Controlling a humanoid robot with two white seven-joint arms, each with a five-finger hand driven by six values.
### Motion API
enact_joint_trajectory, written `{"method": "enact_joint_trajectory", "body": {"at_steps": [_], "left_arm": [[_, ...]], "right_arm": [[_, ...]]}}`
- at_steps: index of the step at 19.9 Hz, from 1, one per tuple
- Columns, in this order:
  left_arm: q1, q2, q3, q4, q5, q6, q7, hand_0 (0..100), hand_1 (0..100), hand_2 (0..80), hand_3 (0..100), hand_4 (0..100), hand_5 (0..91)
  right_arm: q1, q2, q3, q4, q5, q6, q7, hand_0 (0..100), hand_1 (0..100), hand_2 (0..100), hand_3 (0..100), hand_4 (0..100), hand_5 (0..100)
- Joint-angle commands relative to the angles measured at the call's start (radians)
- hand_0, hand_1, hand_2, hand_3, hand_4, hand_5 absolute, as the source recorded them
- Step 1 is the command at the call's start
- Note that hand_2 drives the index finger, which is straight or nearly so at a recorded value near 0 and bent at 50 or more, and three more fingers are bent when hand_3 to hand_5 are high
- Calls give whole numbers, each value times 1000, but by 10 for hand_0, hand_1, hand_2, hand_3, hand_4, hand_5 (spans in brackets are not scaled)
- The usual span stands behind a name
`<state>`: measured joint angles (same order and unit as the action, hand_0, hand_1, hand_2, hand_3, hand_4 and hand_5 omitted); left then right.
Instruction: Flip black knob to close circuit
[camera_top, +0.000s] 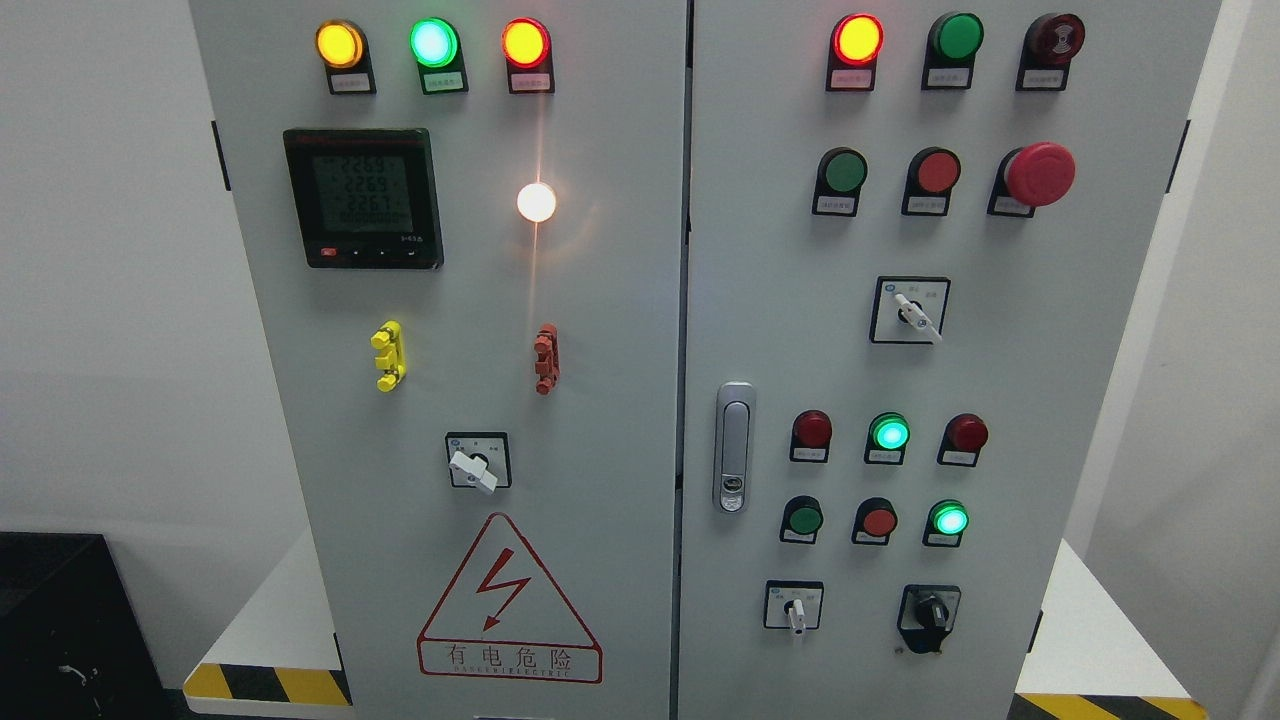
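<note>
The black knob sits on a black plate at the lower right of the grey cabinet's right door, in the head view. Its handle points roughly straight up and down. Left of it is a white-handled selector switch. Neither of my hands nor any arm shows in the picture.
The right door carries lit and unlit lamps, push buttons, a red mushroom stop button, another white selector and a metal door latch. The left door has a meter, a white selector and a warning triangle.
</note>
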<state>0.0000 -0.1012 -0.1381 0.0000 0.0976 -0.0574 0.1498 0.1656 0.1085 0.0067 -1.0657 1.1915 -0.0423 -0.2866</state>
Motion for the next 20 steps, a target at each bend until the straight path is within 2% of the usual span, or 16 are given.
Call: {"method": "enact_joint_trajectory", "body": {"at_steps": [1, 6, 8, 11, 15, 17, 20], "left_arm": [[23, 0, 0, -29, -1, 1, 0, 120, 556, 0, 0, 0, 0], [23, 0, 0, -31, -1, 1, 0, 120, 556, 0, 0, 0, 0], [23, 0, 0, -31, 1, 1, 0, 120, 556, 0, 0, 0, 0], [23, 0, 0, -31, 1, 1, 0, 120, 556, 0, 0, 0, 0], [23, 0, 0, -31, -1, 1, 0, 120, 556, 0, 0, 0, 0], [23, 0, 0, -31, -1, 1, 0, 120, 556, 0, 0, 0, 0], [23, 0, 0, -31, 1, 1, 0, 120, 556, 0, 0, 0, 0]], "right_arm": [[-35, 13, -30, -235, 65, 7, 35, 0, 19, 881, 1000, 896, 960], [-64, 14, -30, -335, 80, 22, 55, 0, 0, 896, 1000, 910, 966], [-69, 13, -33, -376, 85, 32, 84, 0, 0, 901, 1000, 912, 969], [-87, 13, -34, -424, 88, 36, 99, 0, 0, 907, 1000, 915, 971], [-118, 13, -40, -456, 94, 97, 148, 0, 0, 919, 1000, 922, 976], [-127, 13, -66, -483, 94, 108, 170, 0, 0, 922, 1000, 926, 979], [-130, 8, -74, -513, 95, 133, 193, 0, 0, 921, 1000, 928, 980]]}}
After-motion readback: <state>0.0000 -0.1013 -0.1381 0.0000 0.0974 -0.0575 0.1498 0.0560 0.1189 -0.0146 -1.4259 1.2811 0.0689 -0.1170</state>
